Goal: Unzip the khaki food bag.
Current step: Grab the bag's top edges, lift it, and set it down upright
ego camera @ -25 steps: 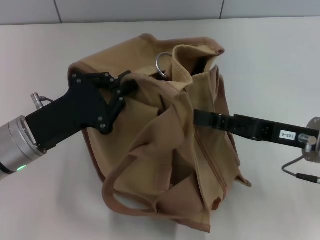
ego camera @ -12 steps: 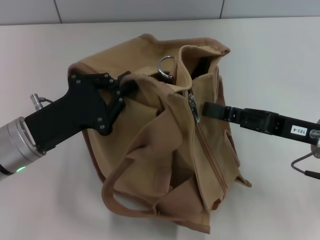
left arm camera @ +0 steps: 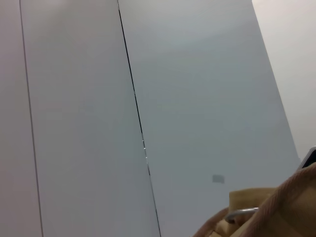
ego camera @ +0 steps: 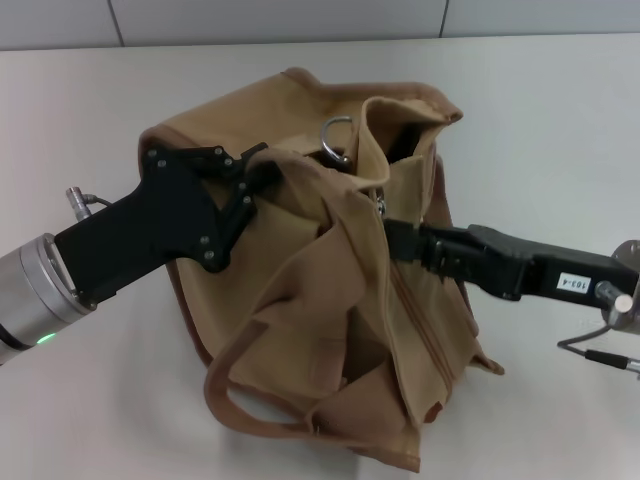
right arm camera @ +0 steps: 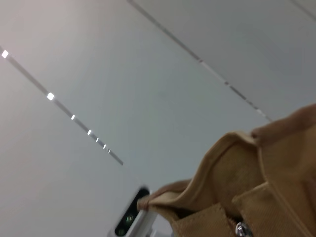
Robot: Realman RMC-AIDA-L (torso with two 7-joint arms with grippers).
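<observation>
The khaki food bag [ego camera: 300, 300] stands in the middle of the table in the head view, tan canvas with brown piping. Its top gapes open at the far end [ego camera: 405, 135]. My left gripper [ego camera: 258, 172] is shut on the bag's top edge at its left side, next to a metal ring [ego camera: 337, 135]. My right gripper [ego camera: 392, 235] comes in from the right, its tip just below the metal zipper pull [ego camera: 380, 206] on the zipper line. The right wrist view shows the bag's open top [right arm camera: 266, 187] and the zipper pull [right arm camera: 242, 229]. The left wrist view shows only a corner of the bag's fabric [left arm camera: 286, 207].
The bag rests on a pale table [ego camera: 90, 100] with a grey wall behind it. One wide strap handle [ego camera: 240, 400] droops toward the front. The right arm's cable [ego camera: 600, 355] hangs at the right edge.
My right gripper pulled back to the right and up, then came back in to the zipper line below the pull. The left gripper has kept its hold.
</observation>
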